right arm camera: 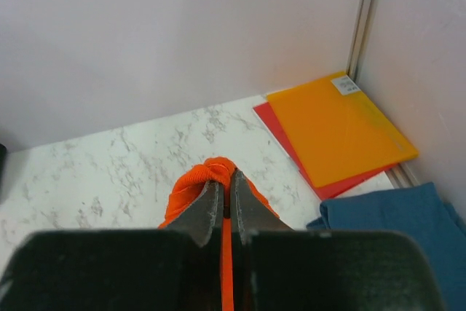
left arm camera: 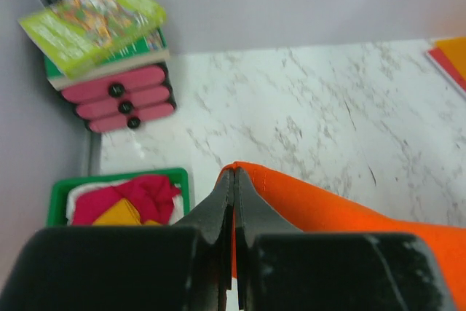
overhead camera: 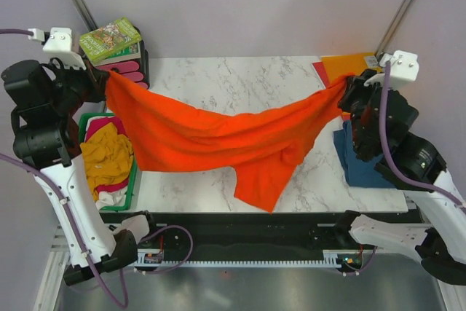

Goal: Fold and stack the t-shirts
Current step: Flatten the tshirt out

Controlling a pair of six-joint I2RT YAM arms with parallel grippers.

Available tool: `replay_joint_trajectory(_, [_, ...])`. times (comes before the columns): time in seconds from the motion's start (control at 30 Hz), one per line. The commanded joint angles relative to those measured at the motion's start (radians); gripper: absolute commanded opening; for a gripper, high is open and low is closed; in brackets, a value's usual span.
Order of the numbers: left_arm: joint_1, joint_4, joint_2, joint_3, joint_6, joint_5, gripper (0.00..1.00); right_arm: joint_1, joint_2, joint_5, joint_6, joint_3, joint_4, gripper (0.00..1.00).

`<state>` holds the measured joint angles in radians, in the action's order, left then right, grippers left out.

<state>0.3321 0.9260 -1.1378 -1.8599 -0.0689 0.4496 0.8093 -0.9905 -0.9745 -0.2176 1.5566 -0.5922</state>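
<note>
Left fingers [left arm camera: 215,213] and right fingers [right arm camera: 206,209] pinch the orange t-shirt [overhead camera: 218,136] — clamped edges hidden.

orange t-shirt [overhead camera: 218,136]: matt soft cloth. table [overhead camera: 240,78]: smooth marble-pattern top. orange folder [right arm camera: 338,132]: glossy stiff plastic. green bin [left arm camera: 116,177]: smooth plastic. book [left arm camera: 95,20] cover: glossy paper.
</note>
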Motion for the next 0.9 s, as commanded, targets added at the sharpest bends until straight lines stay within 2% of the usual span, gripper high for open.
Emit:
replay_joint_trajectory(0.0, [0.004, -0.018, -0.046, 0.227, 0.020, 0.049, 0.02, -0.005, -0.046, 0.000, -0.046, -0.137, -0.043, 0.00])
replay_joint_trajectory(0.13, [0.004, -0.064, -0.144, 0.200, 0.027, 0.034, 0.02, -0.111, -0.144, 0.094, -0.026, -0.133, -0.005, 0.00])
replay_joint_trajectory(0.2, [-0.001, -0.067, -0.223, 0.144, 0.035, 0.034, 0.02, -0.223, -0.192, 0.190, -0.006, -0.107, 0.048, 0.00])
replay_joint_trajectory(0.27, [-0.022, -0.065, -0.341, 0.030, 0.047, 0.018, 0.02, -0.310, -0.292, 0.217, -0.002, -0.054, 0.064, 0.00])
replay_joint_trajectory(0.37, [-0.070, -0.061, -0.480, -0.164, 0.049, -0.023, 0.02, -0.320, -0.427, 0.172, 0.024, 0.180, 0.066, 0.00])
replay_joint_trajectory(0.4, [-0.079, -0.052, -0.514, -0.270, 0.050, -0.029, 0.02, -0.326, -0.450, 0.183, 0.024, 0.219, 0.074, 0.00])
replay_joint_trajectory(0.5, [-0.094, -0.033, -0.606, -0.446, 0.099, -0.037, 0.02, -0.326, -0.528, 0.223, 0.037, 0.345, 0.081, 0.00])
replay_joint_trajectory(0.53, [-0.096, -0.035, -0.617, -0.458, 0.107, -0.038, 0.02, -0.326, -0.539, 0.232, 0.041, 0.359, 0.080, 0.00])
replay_joint_trajectory(0.63, [-0.099, -0.042, -0.626, -0.385, 0.092, -0.040, 0.02, -0.328, -0.551, 0.231, 0.028, 0.307, 0.080, 0.00])
replay_joint_trajectory(0.67, [-0.099, -0.047, -0.625, -0.346, 0.084, -0.038, 0.02, -0.332, -0.548, 0.234, 0.017, 0.240, 0.081, 0.00])
replay_joint_trajectory(0.87, [-0.099, -0.153, -0.548, 0.065, 0.012, -0.057, 0.02, -0.348, -0.470, 0.257, -0.049, -0.066, 0.149, 0.00])
